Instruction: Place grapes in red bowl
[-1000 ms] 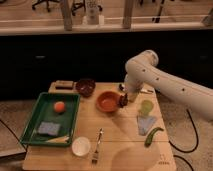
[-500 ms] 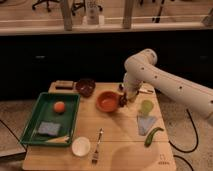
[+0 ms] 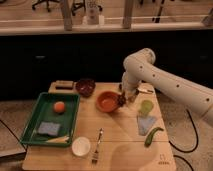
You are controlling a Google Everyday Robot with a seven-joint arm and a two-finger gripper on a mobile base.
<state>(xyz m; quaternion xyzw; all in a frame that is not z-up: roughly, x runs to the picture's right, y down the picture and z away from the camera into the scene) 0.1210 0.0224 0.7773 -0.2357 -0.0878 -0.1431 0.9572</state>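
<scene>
The red bowl (image 3: 105, 102) is shallow and orange-red and sits in the middle of the wooden table. The grapes (image 3: 121, 101) show as a small dark bunch at the bowl's right rim, hanging at the tip of my gripper (image 3: 122, 98). The gripper is shut on them and reaches down from the white arm (image 3: 150, 75) that comes in from the right. I cannot tell whether the grapes touch the bowl.
A dark maroon bowl (image 3: 85, 86) stands behind the red one. At the left is a green tray (image 3: 30, 120) with an orange ball (image 3: 59, 106) and a blue sponge (image 3: 48, 128). A white bowl (image 3: 81, 146) and a fork (image 3: 97, 146) lie in front. A green cup (image 3: 145, 107), a blue cloth (image 3: 145, 124) and a green vegetable (image 3: 152, 136) are at the right.
The arm's elbow has shifted slightly to the left. The gripper with the grapes stays at the red bowl's right rim, a touch lower.
</scene>
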